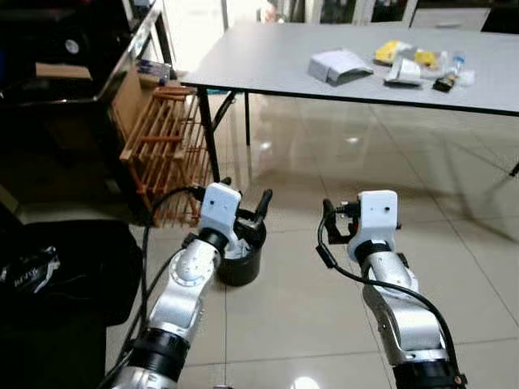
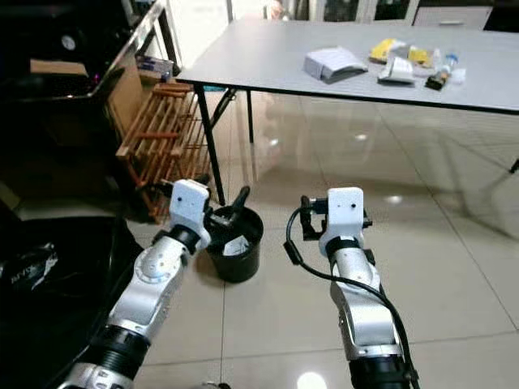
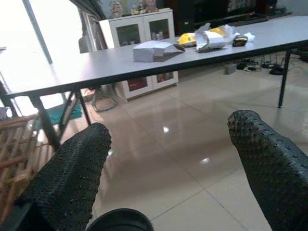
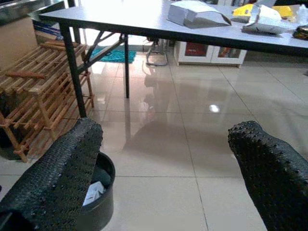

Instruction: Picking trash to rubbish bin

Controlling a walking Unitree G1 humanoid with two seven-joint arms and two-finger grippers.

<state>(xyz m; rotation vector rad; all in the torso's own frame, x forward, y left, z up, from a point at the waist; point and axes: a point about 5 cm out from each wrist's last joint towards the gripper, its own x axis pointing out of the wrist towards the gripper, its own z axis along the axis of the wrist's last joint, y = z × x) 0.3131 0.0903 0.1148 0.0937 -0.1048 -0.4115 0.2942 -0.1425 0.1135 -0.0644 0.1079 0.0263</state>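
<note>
Both grippers are empty with jaws spread wide — left gripper [image 1: 247, 203] hangs right over the rubbish bin [image 1: 242, 263], which already holds some white scraps. Right gripper [image 1: 334, 220] sits beside it. More trash [image 1: 403, 71] waits on the table [image 1: 268, 65], well ahead.

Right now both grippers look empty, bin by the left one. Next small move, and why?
Probably step toward the table. Both the left gripper and right gripper are open and hold nothing, the black bin already has white scraps inside, and the remaining trash, a grey box and wrappers, lies on the far tabletop, apparently beyond reach.
</note>
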